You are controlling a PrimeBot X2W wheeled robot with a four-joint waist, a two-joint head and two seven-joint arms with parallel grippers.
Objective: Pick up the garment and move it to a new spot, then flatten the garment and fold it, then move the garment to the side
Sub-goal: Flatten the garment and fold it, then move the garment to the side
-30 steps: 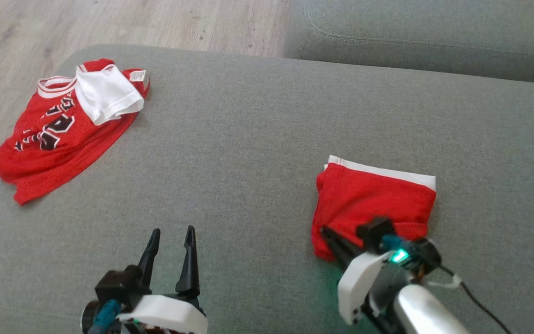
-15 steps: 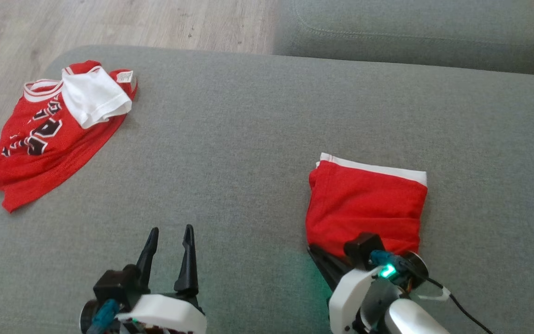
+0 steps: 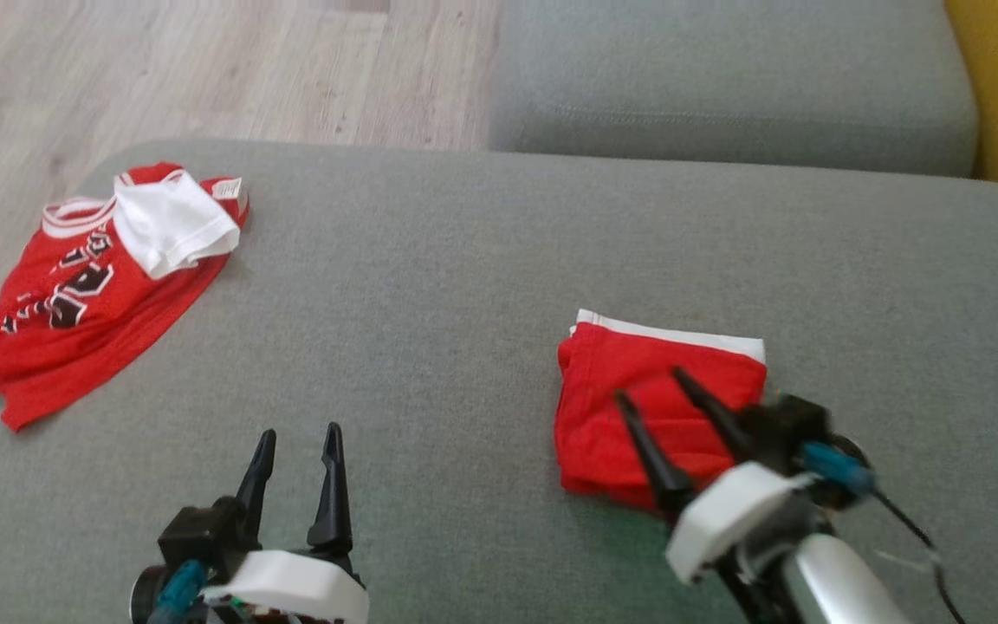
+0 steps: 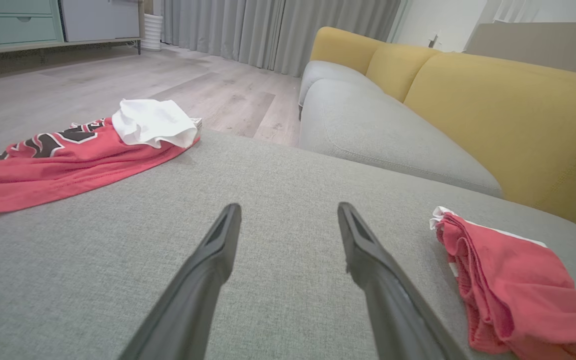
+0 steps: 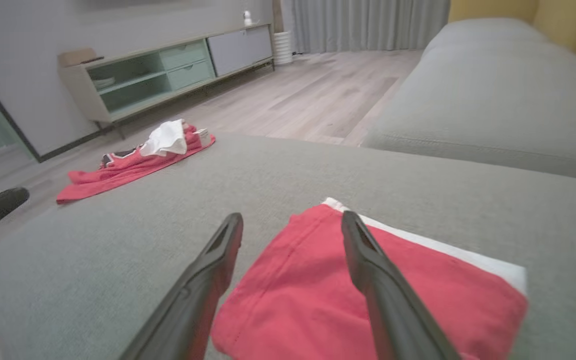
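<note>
The folded red cloth garment [image 3: 590,416], lower right, has a white edge band. The crumpled red mesh jersey [image 3: 122,303], upper left, carries black lettering.

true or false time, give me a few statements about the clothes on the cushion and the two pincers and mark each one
1. The folded red garment with a white band lies on the grey fabric cushion. True.
2. The right pincer is shut on that garment. False: its fingers stand apart over the garment, gripping nothing.
3. The left pincer holds the red jersey with black lettering. False: it is open over bare cushion, well apart from the jersey.
4. A crumpled white cloth lies on top of the jersey. True.
</note>
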